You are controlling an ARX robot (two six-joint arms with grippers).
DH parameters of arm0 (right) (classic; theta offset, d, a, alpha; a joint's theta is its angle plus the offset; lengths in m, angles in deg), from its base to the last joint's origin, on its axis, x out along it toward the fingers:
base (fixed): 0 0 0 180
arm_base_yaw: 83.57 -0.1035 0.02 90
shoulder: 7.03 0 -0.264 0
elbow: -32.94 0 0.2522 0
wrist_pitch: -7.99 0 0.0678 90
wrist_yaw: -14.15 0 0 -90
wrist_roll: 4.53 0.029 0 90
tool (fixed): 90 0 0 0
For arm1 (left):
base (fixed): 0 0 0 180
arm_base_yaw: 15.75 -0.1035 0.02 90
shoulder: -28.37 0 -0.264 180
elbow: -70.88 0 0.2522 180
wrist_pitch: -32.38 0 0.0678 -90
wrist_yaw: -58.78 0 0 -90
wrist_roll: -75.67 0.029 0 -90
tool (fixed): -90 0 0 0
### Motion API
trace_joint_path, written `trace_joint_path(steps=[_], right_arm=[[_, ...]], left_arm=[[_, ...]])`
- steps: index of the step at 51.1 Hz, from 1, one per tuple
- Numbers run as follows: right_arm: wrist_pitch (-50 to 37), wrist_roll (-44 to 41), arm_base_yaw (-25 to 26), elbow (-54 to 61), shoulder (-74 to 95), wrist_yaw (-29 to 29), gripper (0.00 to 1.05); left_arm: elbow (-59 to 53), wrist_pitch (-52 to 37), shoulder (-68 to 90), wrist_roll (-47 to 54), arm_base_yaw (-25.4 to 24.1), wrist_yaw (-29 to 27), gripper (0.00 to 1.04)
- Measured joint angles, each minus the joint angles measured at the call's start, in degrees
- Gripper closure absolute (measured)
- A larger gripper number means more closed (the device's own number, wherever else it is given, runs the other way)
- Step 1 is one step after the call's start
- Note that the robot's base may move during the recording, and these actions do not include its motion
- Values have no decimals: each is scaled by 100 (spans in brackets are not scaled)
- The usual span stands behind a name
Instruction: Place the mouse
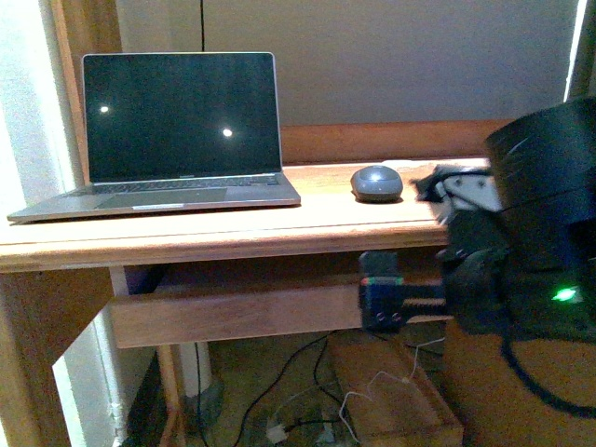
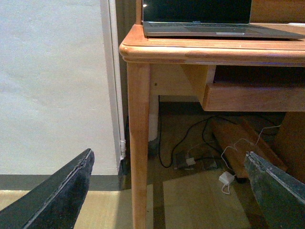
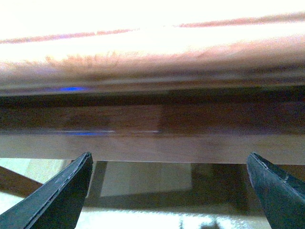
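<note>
The mouse (image 1: 377, 183) is a small dark grey dome resting on the wooden desk (image 1: 279, 233), right of the laptop (image 1: 177, 140). It is free, with nothing touching it. My right arm (image 1: 540, 233) fills the right side of the front view, low in front of the desk; its fingertips do not show there. In the right wrist view my right gripper (image 3: 167, 191) is open and holds nothing, facing the desk's front edge (image 3: 152, 62) close up. My left gripper (image 2: 167, 191) is open and holds nothing, low beside the desk leg (image 2: 140, 143). No wrist view shows the mouse.
The open laptop (image 2: 209, 19) with a dark screen takes the desk's left half. Under the desk hang a wooden apron (image 1: 242, 312) and a drawer (image 2: 252, 95). Cables and a white charger (image 2: 225, 179) lie on the floor. A white wall (image 2: 52, 81) is left of the desk.
</note>
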Motion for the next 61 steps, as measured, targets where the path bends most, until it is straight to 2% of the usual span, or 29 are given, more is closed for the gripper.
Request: trace_joint_path(steps=[9,17,23,30,33,36,41,44,46,48,52,54,56,61], right_arm=[[212,79,457,1657,-2396,-374,7],[970,444,455,2680,-4039,-568,7],[1954,721,17,3453,-5866,-1246,7],[3045,949,-1012,4166,-8000,-2487,9],[2291,247,-763,4684,-8721,-1764,22],[2203,-352,-284,4944,-9136,-1161,34],[2234,-704,407,5237,-9530,-476,51],[2264,-802,682,5423,-9746,-267,62],[2299,-835,901,5423,-9809,-46,72],[2345,-866,1217,5423,-9864,437,79],[2347,-905,1624,5423,-9912,693,90],[2350,-918,1735,5423,-9914,719,98],[2356,-931,1751,5423,-9914,748,103],[2358,-944,1764,5423,-9916,761,102]], left_arm=[[0,0,0,0,0,0,8],[0,0,0,0,0,0,8],[0,0,0,0,0,0,8],[0,0,0,0,0,0,8],[0,0,0,0,0,0,8],[0,0,0,0,0,0,8],[0,0,0,0,0,0,8],[0,0,0,0,0,-2,8],[0,0,0,0,0,2,8],[0,0,0,0,0,0,8],[0,0,0,0,0,0,8],[0,0,-2,0,0,-4,8],[0,0,-2,0,0,-2,8],[0,0,-2,0,0,-2,8]])
